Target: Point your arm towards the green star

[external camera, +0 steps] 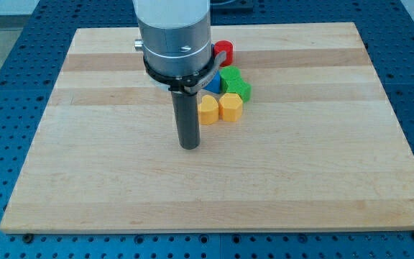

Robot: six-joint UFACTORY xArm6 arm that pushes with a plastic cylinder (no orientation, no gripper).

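Note:
My tip (190, 147) rests on the wooden board (85, 165) below and left of a tight cluster of blocks. The cluster holds a green block (233, 82), star shape unclear, two yellow blocks (208, 110) (231, 106) just below it, a blue block (212, 85) partly hidden by the arm, and a red block (224, 52) above. The nearest block, the left yellow one, lies a short way up and right of the tip, apart from it. The green block lies further up and right.
The arm's grey body (172, 32) hangs over the view's top centre and hides what is behind it. The board sits on a blue perforated table (6, 86).

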